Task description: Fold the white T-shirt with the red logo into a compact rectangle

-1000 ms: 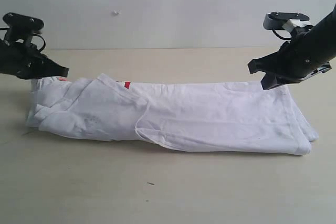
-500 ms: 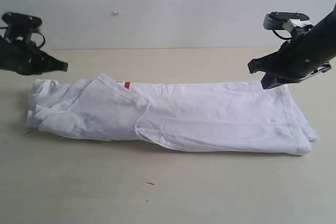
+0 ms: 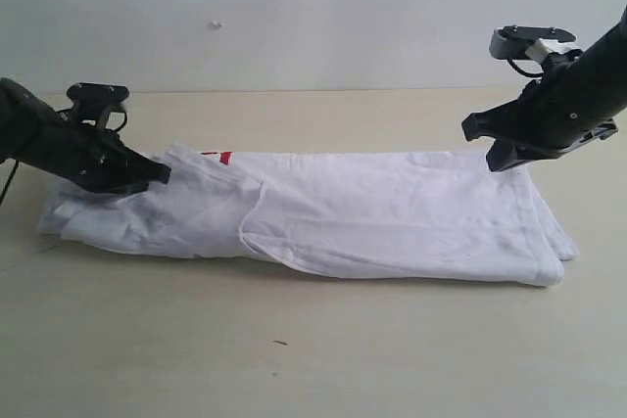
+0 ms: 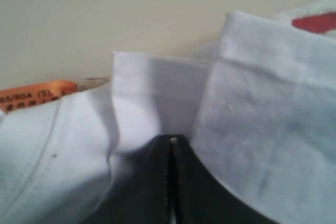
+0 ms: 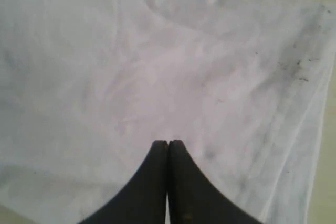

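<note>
The white T-shirt lies folded into a long strip across the table. A sliver of the red logo peeks out at its far edge, and the left wrist view also catches that red logo. My left gripper is low on the shirt's left end, shut, with its tips pushed in among the cloth folds. The orange neck tag shows beside it. My right gripper hovers shut just above the shirt's right part, with nothing between its fingers.
The beige table runs wide in front of the shirt. A pale wall stands close behind it. A small dark speck lies on the table near the front.
My left gripper has dropped down and to the right, from above the table's left edge onto the shirt's left end. The shirt has shifted slightly left and lies flatter. The right arm has not moved.
</note>
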